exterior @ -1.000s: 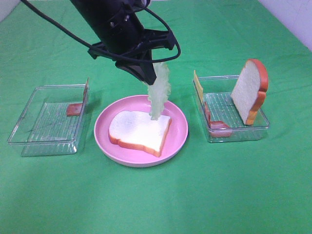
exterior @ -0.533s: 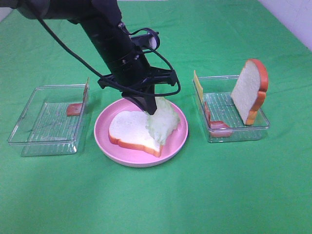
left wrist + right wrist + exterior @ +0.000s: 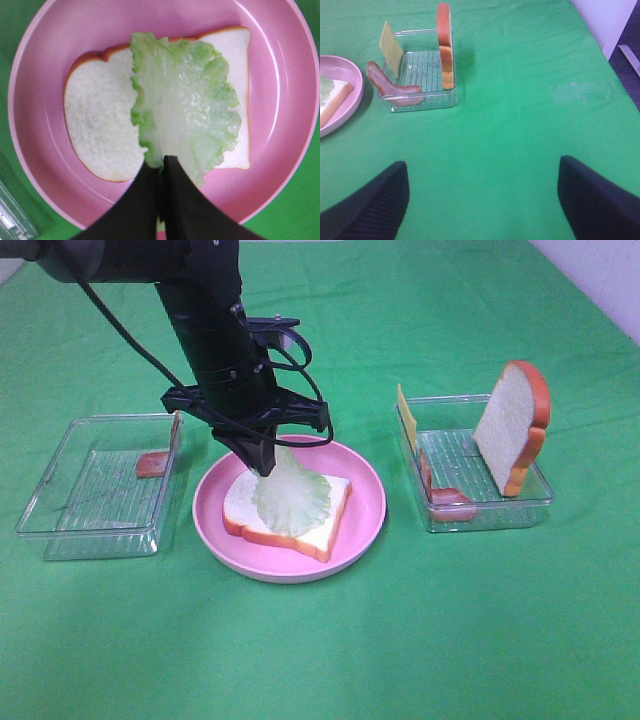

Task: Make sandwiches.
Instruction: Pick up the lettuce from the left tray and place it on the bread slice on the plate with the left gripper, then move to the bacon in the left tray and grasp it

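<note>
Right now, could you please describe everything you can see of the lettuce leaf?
The lettuce leaf is a thin, glossy, pale green sheet, whitish at its middle, with a frilled, darker green edge; it looks like soft plastic. It lies spread over about half of the bread slice on the pink plate. Its narrow end is pinched in the shut left tool and held slightly raised, so the leaf slopes down onto the bread.

Left pincer (image 3: 265,468) is still holding one end of lettuce (image 3: 292,502) raised over bread (image 3: 240,508).
</note>
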Available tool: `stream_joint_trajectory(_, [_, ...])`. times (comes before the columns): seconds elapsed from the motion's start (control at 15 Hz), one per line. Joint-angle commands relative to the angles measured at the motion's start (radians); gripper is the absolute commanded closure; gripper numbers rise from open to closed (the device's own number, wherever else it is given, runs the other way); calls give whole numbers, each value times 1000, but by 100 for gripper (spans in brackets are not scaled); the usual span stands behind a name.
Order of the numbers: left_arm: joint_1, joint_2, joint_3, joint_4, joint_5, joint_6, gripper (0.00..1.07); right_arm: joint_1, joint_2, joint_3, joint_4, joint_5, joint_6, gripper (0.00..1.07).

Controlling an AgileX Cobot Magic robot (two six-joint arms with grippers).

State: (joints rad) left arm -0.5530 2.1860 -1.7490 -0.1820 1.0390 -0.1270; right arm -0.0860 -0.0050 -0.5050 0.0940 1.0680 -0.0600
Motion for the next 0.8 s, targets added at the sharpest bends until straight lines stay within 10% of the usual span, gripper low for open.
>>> stream_joint_trajectory(0.07, [-1, 3, -4, -2, -12, -10, 88, -6, -13, 1, -3, -8, -12, 30])
stream_joint_trajectory(0.27, [-1, -3, -5, 2, -34, 0, 27, -6, -13, 1, -3, -8, -12, 30])
stream_joint_trajectory(0.8, [3, -6, -299, 267, 242, -144, 26, -6, -13, 1, -3, -8, -12, 30])
